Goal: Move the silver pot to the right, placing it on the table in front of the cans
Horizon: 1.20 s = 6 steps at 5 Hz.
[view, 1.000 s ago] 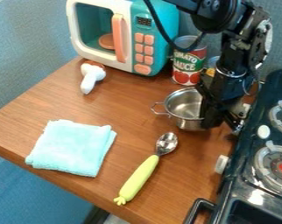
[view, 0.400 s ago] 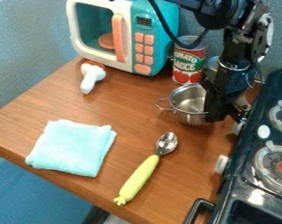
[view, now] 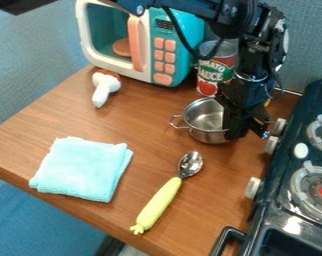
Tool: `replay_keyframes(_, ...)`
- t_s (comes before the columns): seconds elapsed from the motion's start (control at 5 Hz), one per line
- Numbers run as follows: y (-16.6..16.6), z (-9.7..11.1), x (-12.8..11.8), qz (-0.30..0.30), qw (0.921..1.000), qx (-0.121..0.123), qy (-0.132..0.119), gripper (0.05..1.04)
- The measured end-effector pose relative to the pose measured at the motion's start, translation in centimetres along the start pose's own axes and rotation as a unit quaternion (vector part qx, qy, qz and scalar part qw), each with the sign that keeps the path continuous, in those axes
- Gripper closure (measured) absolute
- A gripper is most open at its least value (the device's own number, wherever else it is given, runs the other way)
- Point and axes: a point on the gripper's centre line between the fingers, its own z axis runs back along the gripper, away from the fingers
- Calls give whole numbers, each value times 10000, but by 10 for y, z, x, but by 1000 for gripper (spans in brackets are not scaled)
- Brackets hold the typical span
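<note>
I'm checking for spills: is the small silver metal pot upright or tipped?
Upright: the small silver metal pot has its open mouth facing up, its outer wall below the rim.

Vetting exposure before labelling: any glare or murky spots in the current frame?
Camera view: glints on the metal pot and the spoon's bowl; bright glare patch on the toy stove's black surface; gripper reads near-black, little detail in it; folded cloth evenly lit, no glare.
</note>
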Motion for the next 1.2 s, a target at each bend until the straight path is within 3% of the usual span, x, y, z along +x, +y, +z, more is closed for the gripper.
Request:
replay_keyframes(0.2,-1,-3,1,103,9996,-221,-111,958)
replay_keyframes(0.4,-8,-14,-2,183,9976,-621,-254,763)
replay_keyframes(0.6,-3,-1,-7,472,9895,-1094,-815,468)
replay_keyframes(0.8,16,16,-16,928,9804,-1262,-1192,173)
replay_keyframes(1.0,34,35,-32,1166,9705,-1240,-1709,73)
replay_keyframes(1.2,62,56,-61,1852,9683,-472,-1606,77)
